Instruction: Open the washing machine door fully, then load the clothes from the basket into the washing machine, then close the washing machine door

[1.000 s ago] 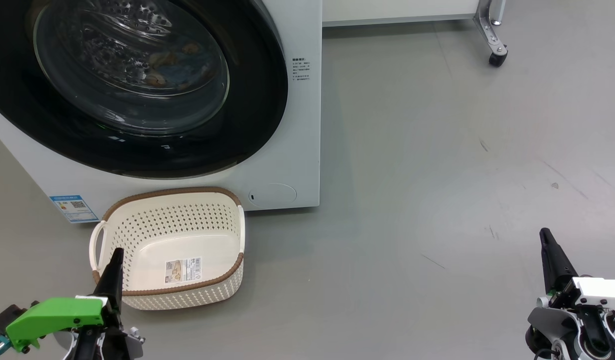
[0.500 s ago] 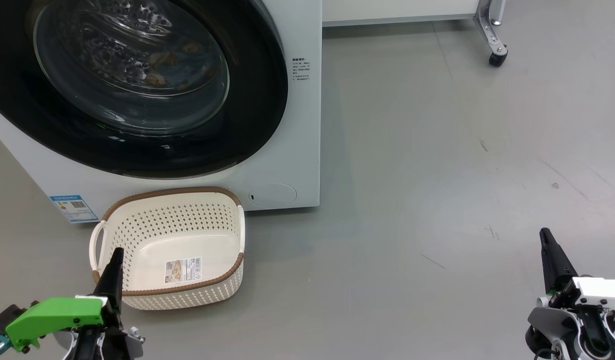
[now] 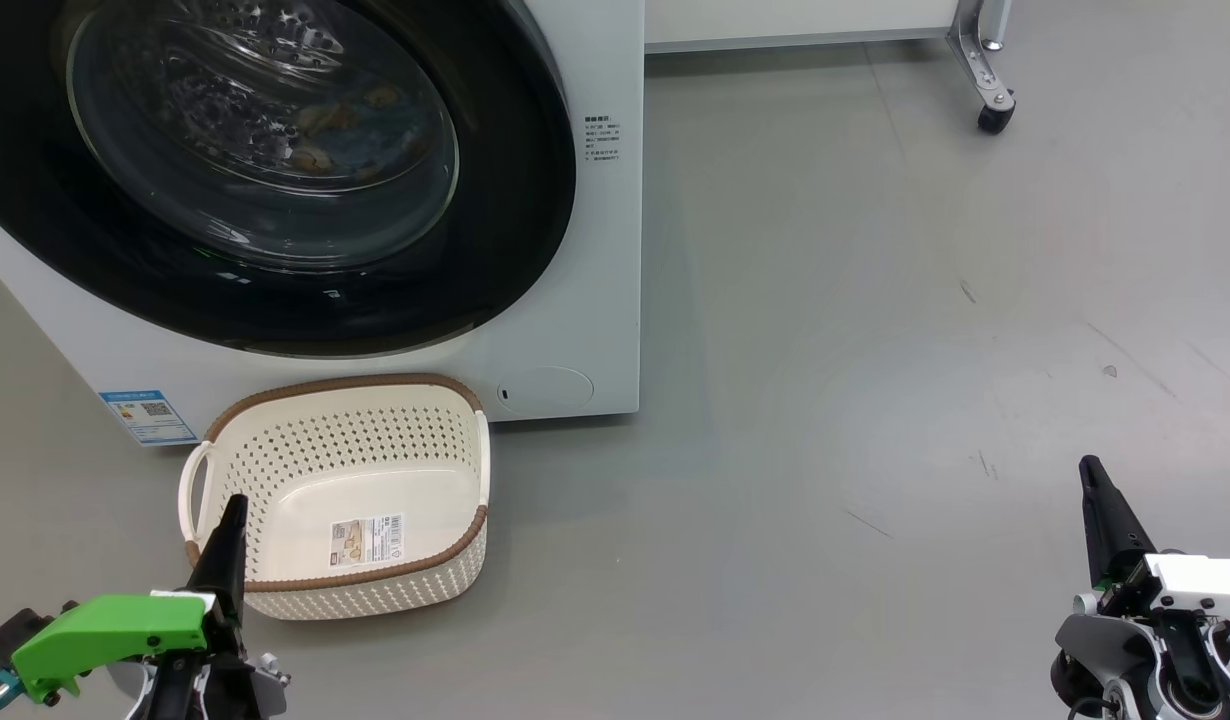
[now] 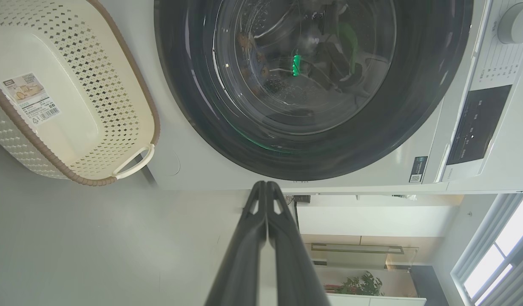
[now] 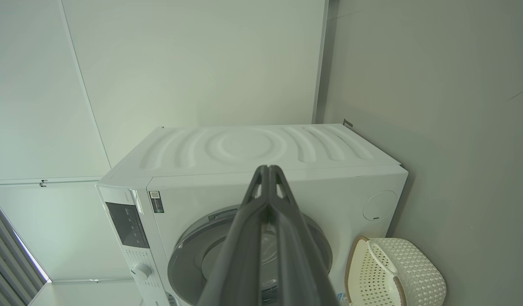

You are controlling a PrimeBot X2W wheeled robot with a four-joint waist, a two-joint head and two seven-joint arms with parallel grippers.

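Left arm pose: low at the lower left of the head view under a green housing, fingers pointing up that view towards the basket.
Left end effector: fingers pressed together, holding nothing; the tip overlaps the basket's near-left rim in the head view, while the left wrist view shows it apart from the basket.
Right arm pose: low at the lower right of the head view, over bare grey floor, well apart from the machine.
Right end effector: fingers pressed together, holding nothing, touching nothing.
Washing machine: stands on the floor at the upper left of the head view.
Washing machine door: shut flat against the machine's front.
Clothes: blue and orange-brown patches behind the door glass, inside the drum.
Basket: on the floor just in front of the machine, below the door; its bare bottom carries a label sticker.
Head view alone: a blue sticker low on the machine's front and a caster wheel at the upper right.
Both wrist views: the dark control panel, a dial; left wrist view alone: a window.
Right wrist view alone: the machine's ribbed outer panel against a pale wall.
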